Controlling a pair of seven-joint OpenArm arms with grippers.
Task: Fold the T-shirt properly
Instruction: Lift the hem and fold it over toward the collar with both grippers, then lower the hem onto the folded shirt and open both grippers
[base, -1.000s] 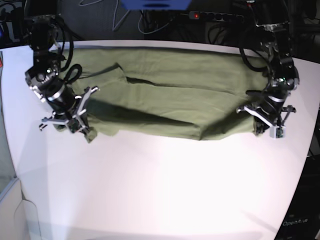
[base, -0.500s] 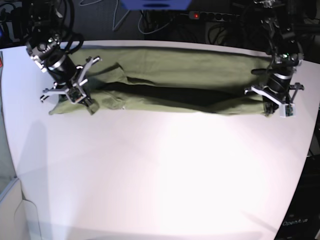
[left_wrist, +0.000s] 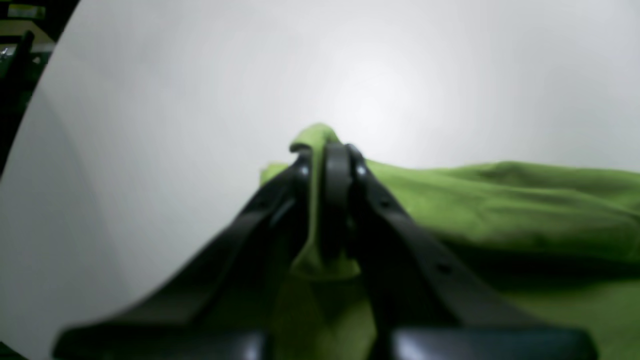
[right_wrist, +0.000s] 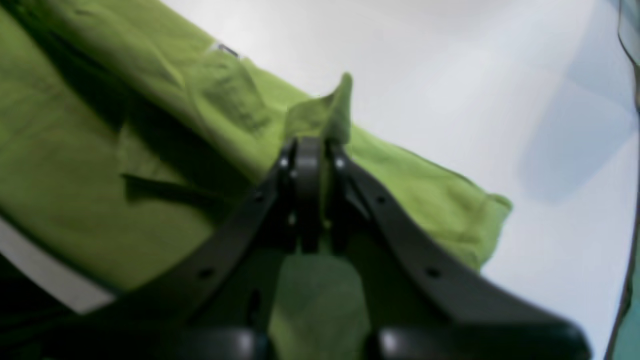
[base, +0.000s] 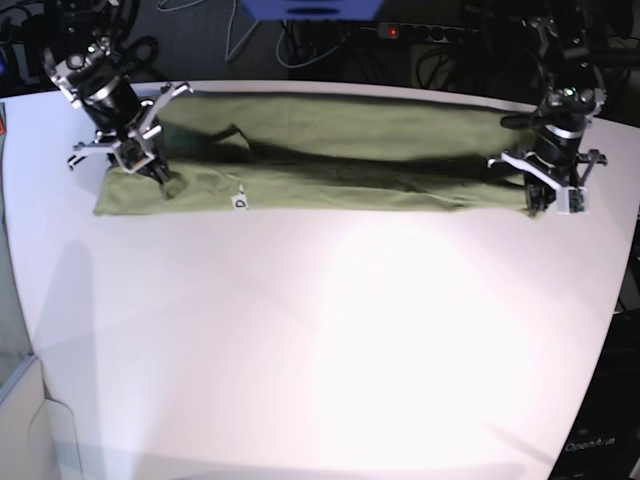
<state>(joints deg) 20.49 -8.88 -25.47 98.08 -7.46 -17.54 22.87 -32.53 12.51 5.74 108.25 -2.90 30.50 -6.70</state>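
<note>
The olive-green T-shirt (base: 350, 150) lies as a long, narrow folded band along the far side of the white table (base: 320, 340). Its small white label (base: 240, 202) shows on the near edge, and also in the right wrist view (right_wrist: 225, 49). My right gripper (base: 158, 178) is shut on a pinch of cloth (right_wrist: 320, 110) at the band's left end in the base view. My left gripper (base: 542, 203) is shut on a cloth fold (left_wrist: 312, 137) at the band's other end. The shirt (left_wrist: 500, 210) stretches away between the two grippers.
The table's far edge runs just behind the shirt. Beyond it are dark cables and a power strip with a red light (base: 392, 32). The table's right edge (base: 620, 290) lies close to my left arm. Bare white tabletop fills the near half.
Both grippers have moved toward the far edge, carrying the shirt's near edge with them. The band of cloth is narrower and flatter, and the white label now shows.
</note>
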